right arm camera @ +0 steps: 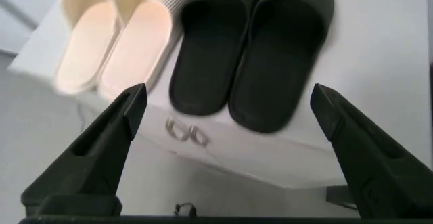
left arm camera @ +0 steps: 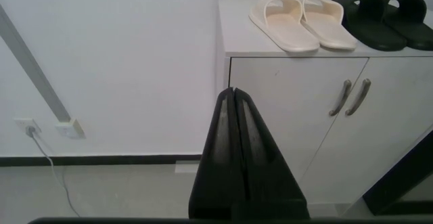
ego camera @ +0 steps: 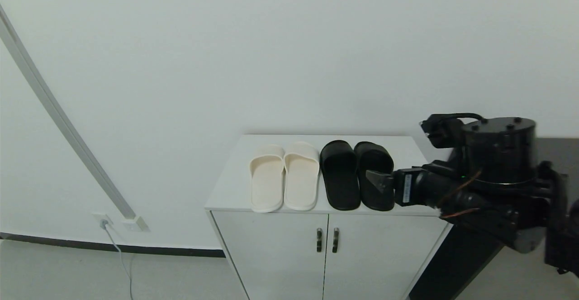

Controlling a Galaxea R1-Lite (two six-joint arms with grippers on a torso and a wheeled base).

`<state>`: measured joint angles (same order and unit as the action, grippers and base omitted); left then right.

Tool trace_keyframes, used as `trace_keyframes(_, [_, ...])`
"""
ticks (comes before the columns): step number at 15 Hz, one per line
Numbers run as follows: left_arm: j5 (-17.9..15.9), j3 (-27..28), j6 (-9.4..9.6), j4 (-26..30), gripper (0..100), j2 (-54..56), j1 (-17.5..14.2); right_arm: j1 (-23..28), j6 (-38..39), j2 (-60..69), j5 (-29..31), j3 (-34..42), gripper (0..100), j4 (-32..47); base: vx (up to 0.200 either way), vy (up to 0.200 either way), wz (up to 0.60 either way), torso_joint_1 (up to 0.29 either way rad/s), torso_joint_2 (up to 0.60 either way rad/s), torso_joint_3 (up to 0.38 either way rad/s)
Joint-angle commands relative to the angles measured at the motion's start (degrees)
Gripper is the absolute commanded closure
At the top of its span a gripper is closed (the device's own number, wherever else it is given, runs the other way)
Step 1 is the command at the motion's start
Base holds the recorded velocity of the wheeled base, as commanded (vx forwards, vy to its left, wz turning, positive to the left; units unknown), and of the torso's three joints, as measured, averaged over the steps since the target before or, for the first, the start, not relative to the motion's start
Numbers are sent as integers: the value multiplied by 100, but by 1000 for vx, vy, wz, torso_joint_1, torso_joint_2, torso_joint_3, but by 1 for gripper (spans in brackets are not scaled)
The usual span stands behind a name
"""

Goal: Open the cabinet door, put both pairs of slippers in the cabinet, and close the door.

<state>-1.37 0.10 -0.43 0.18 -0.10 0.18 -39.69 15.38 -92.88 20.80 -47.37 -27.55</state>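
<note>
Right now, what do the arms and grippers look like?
All black. Right arm: bulky cylindrical joint, bolted cap, thin orange wires, white wrist label. Left gripper and right gripper: long tapered wedge jaws.

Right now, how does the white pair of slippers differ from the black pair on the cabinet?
The white pair is cream-coloured; the black pair is black. The white pair lies to the robot's left, the black pair to its right. The open right gripper is close to the black pair, farther from the white pair. Both pairs lie flat on the cabinet top, heels toward its front edge.
</note>
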Motion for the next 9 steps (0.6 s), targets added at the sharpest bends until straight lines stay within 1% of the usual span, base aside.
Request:
trace_keyframes(1, [-4, -1, -1, -1, 100, 1, -1, -197, 114, -1408, 583, -730, 0, -488, 0, 0, 0, 0, 0, 0])
trace_keyframes(4, [-4, -1, -1, -1, 100, -8, -1, -197, 70, -2155, 1172, -905, 0, -1376, 0, 0, 0, 0, 0, 0])
trace_keyframes(6, [-4, -1, -1, -1, 100, 1, -1, -188, 79, -2375, 1243, -958, 0, -1490, 0, 0, 0, 0, 0, 0])
trace_keyframes(9, [-4, -1, -1, -1, 100, 1, -1, -118, 88, -2823, 1620, -1318, 0, -1490, 0, 0, 0, 0, 0, 0])
